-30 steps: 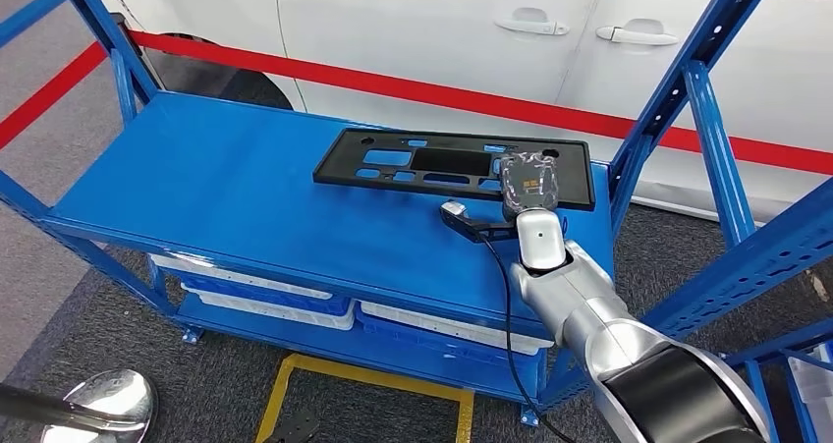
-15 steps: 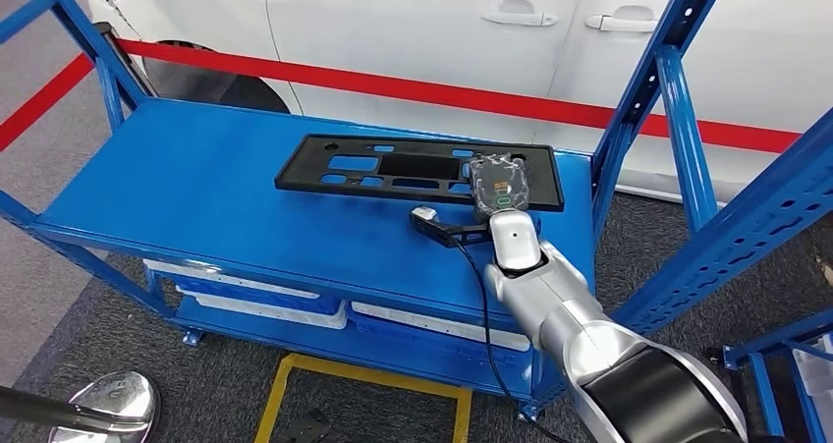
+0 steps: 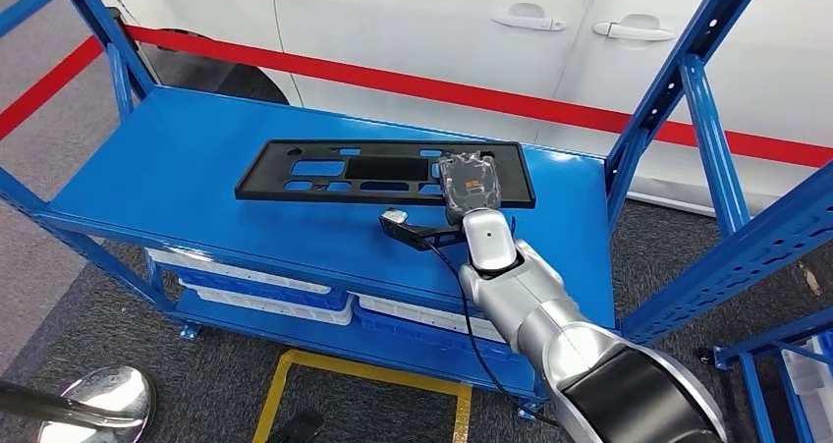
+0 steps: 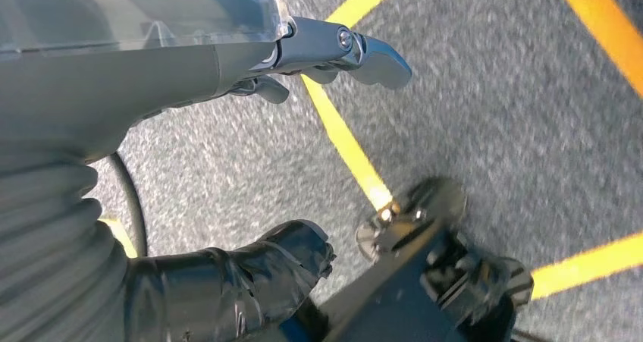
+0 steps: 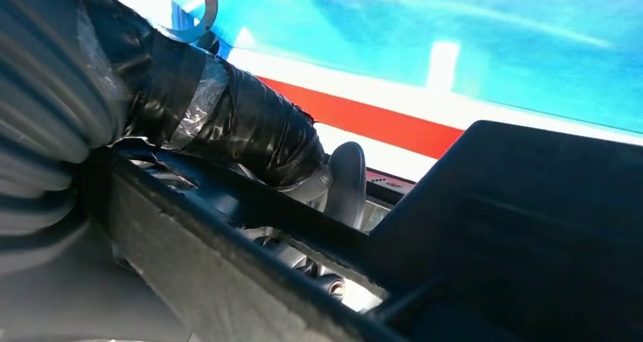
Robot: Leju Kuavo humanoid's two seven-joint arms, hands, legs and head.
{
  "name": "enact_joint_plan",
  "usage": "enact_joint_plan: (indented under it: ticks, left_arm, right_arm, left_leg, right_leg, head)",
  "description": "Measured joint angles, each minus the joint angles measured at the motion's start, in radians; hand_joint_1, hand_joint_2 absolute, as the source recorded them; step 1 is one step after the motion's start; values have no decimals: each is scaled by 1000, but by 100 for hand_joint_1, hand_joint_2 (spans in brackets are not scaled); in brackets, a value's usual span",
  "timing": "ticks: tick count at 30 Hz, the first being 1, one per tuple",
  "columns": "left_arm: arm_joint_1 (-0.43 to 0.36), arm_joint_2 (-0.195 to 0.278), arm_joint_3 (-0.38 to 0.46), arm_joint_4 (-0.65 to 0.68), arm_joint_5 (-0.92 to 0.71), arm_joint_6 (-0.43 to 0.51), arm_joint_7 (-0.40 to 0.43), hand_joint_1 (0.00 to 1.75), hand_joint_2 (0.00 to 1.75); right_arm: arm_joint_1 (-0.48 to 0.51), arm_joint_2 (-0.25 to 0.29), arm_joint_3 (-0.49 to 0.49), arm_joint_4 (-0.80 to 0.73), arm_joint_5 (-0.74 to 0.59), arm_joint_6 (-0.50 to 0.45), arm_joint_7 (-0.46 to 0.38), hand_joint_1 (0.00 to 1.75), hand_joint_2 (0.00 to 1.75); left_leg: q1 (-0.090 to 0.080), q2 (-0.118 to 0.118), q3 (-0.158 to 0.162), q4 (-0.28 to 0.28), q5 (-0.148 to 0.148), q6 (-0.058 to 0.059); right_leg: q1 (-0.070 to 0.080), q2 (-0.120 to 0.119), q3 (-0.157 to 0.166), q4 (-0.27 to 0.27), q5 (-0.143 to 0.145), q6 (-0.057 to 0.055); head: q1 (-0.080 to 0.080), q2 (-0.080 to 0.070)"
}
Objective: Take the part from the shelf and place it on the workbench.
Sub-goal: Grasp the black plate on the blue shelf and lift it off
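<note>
Part: flat black plastic panel, long and rectangular with several cut-out slots, held in the right hand above the top deck of the blue metal shelf, toward its far right side.
Right hand: right hand rests over the panel's right end; in the right wrist view its tape-wrapped thumb lies on the panel's edge with fingers underneath, gripping it.
Left hand: left hand hangs over speckled grey floor with yellow lines; its fingers are apart and hold nothing.
Containers: white and blue trays sit on the shelf's lower level; what they hold cannot be made out.
Writing: none legible.
Surroundings: white car and red barrier tape beyond the shelf.
</note>
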Motion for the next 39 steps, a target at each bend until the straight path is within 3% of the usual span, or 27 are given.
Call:
enact_joint_plan:
  ticks: [1,2,3,5,6,9,11,14,15,16,17,19,21,24,25,27,29,30,31,32,35,36,39]
  left_arm:
    - [0,0,0,0,1,-2,2,0,175]
    - [0,-1,0,0,4,-4,5,0,175]
    - [-1,-1,0,0,6,-6,9,0,175]
    - [-3,-4,0,0,11,-8,18,0,175]
    - [-4,-6,0,0,12,-9,22,0,175]
    - [-5,-8,0,0,13,-10,30,0,175]
    - [-5,-8,0,0,14,-9,35,0,175]
    - [-4,-8,1,0,15,-8,37,0,175]
    - [-4,-8,1,0,15,-8,37,0,175]
    - [-3,-7,1,0,15,-8,37,0,175]
    - [-3,-7,1,0,15,-8,37,0,175]
    - [-5,-5,1,0,18,-8,36,0,175]
    - [-8,-5,2,0,21,-8,35,0,175]
    - [-6,-4,2,0,23,-8,35,0,175]
    - [-6,-4,2,0,25,-8,36,0,175]
    - [-7,-4,3,0,28,-8,38,0,175]
    - [-7,-4,3,0,28,-8,39,0,175]
    - [-7,-4,4,0,28,-8,39,0,175]
    - [-6,-4,4,0,27,-8,39,0,175]
    - [-5,-4,4,0,27,-8,38,0,175]
    - [-5,-5,4,0,25,-9,35,0,175]
    - [-5,-6,4,0,25,-9,35,0,175]
    - [-6,-7,4,0,25,-10,34,0,175]
  right_arm:
    - [1,4,0,0,-1,2,-1,175,175]
    - [1,9,0,0,-2,4,-2,175,175]
    - [1,15,0,0,-3,6,-2,175,175]
    - [0,26,0,0,-5,8,-2,175,175]
    - [0,31,1,0,-7,8,-1,175,175]
    - [2,39,2,0,-9,9,2,175,175]
    - [2,40,2,0,-12,10,4,175,175]
    - [3,43,2,0,-17,10,4,175,175]
    - [5,43,2,0,-18,10,4,175,175]
    - [7,43,2,1,-19,10,4,175,175]
    - [8,43,2,1,-20,10,4,175,175]
    - [8,43,2,1,-22,10,4,175,175]
    - [6,43,3,0,-24,10,5,175,175]
    - [5,43,3,0,-26,10,5,175,175]
    - [6,43,3,1,-26,10,5,175,175]
    - [6,42,3,2,-27,10,6,175,175]
    - [7,42,4,3,-28,10,7,175,175]
    - [8,41,4,4,-28,11,8,175,175]
    - [10,41,4,5,-28,11,8,175,175]
    - [11,40,4,5,-29,11,8,175,175]
    - [11,39,4,4,-29,11,8,175,175]
    - [10,39,4,4,-30,11,8,175,175]
    - [9,39,4,3,-30,11,9,175,175]
  left_leg:
    - [0,-1,-1,2,0,0]
    - [-1,-2,-1,4,-1,0]
    - [-1,-2,-1,7,-2,-1]
    - [-6,-3,-6,14,-3,-6]
    - [-6,-3,-10,16,-2,-10]
    - [-4,-3,-19,18,1,-26]
    - [-3,-3,-33,52,-32,-36]
    - [3,-3,-96,227,-136,-53]
    - [5,-2,-112,276,-155,-57]
    - [8,-2,-111,288,-155,-60]
    - [10,-2,-90,260,-137,-63]
    - [13,-2,-11,129,-86,-65]
    - [10,-5,39,33,-61,-56]
    - [6,-7,39,13,-45,-32]
    - [6,-5,35,10,-36,-24]
    - [8,-2,23,4,-18,-7]
    - [4,-1,6,6,-7,1]
    - [2,-1,-3,8,-2,2]
    - [1,-1,-11,10,2,2]
    - [-1,-2,-18,12,5,2]
    - [-6,-2,-28,16,14,-4]
    - [-7,-2,-30,17,17,-8]
    - [-6,-1,-35,13,26,-25]
  right_leg:
    - [0,0,2,1,12,-1]
    - [0,0,23,-38,40,-4]
    - [1,0,56,-103,75,-9]
    - [6,0,116,-221,115,-20]
    - [9,0,128,-250,120,-24]
    - [9,-1,128,-267,125,-35]
    - [2,-4,128,-278,135,-46]
    - [-1,-6,116,-281,147,-52]
    - [-1,-6,111,-281,150,-51]
    - [-2,-6,106,-280,154,-49]
    - [-3,-6,100,-278,157,-46]
    - [-5,-5,92,-273,164,-38]
    - [-3,-5,84,-267,171,-27]
    - [-3,-4,77,-273,186,-6]
    - [-4,-3,72,-267,178,0]
    - [-7,-2,45,-201,119,7]
    - [-7,-2,1,-70,36,12]
    - [-7,-2,-13,-17,11,13]
    - [-7,-2,-11,6,4,13]
    - [-7,-2,10,-11,14,10]
    - [0,-3,135,-200,72,-11]
    - [4,-3,160,-244,81,-17]
    - [8,-4,167,-272,91,-27]
  head:
    - [0,0]
    - [0,0]
    - [0,0]
    - [0,0]
    - [0,0]
    - [0,0]
    - [-1,0]
    - [-1,0]
    - [-1,0]
    - [-1,0]
    - [-1,0]
    - [-1,0]
    - [-1,0]
    - [0,0]
    - [0,0]
    - [1,0]
    - [1,0]
    - [1,0]
    - [1,0]
    - [1,0]
    - [1,0]
    - [1,0]
    - [1,0]
